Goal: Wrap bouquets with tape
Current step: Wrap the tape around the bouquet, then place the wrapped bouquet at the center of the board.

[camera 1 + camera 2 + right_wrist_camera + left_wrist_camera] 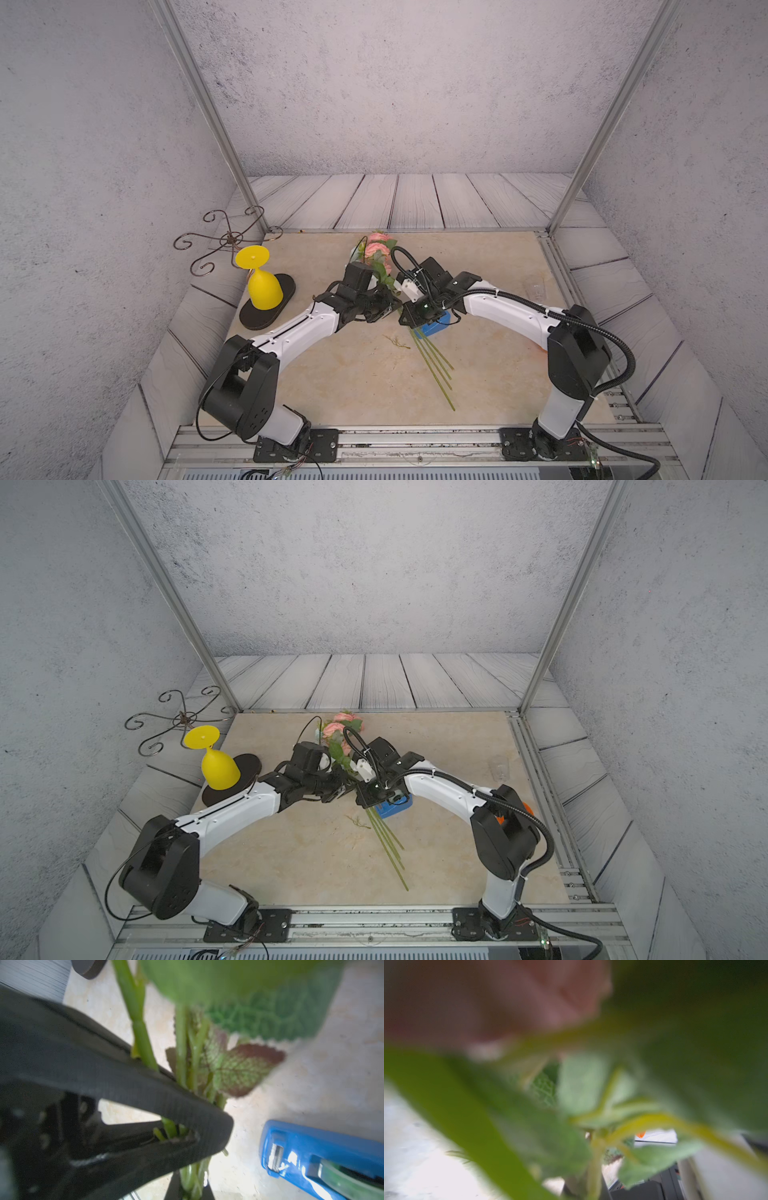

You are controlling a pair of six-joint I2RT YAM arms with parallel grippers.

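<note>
The bouquet (379, 248) is held slantwise above the beige table, pink blooms at the far end and long green stems (436, 365) running toward the front. Both grippers meet at its middle. My left gripper (392, 309) is shut on the stems; in the right wrist view its black fingers (145, 1093) pinch several stems (143, 1043). My right gripper (191, 1188) is shut on the same stems just beside it. The blue tape dispenser (311, 1153) stands on the table right next to both grippers, partly under the right wrist (436, 328). Blurred leaves (529, 1126) fill the left wrist view.
An upturned yellow goblet (262, 286) stands on a dark oval board (289, 286) at the left, with a wire stand (226, 239) behind it. A small loose sprig (397, 341) lies near the stems. An orange object (527, 809) shows behind the right arm.
</note>
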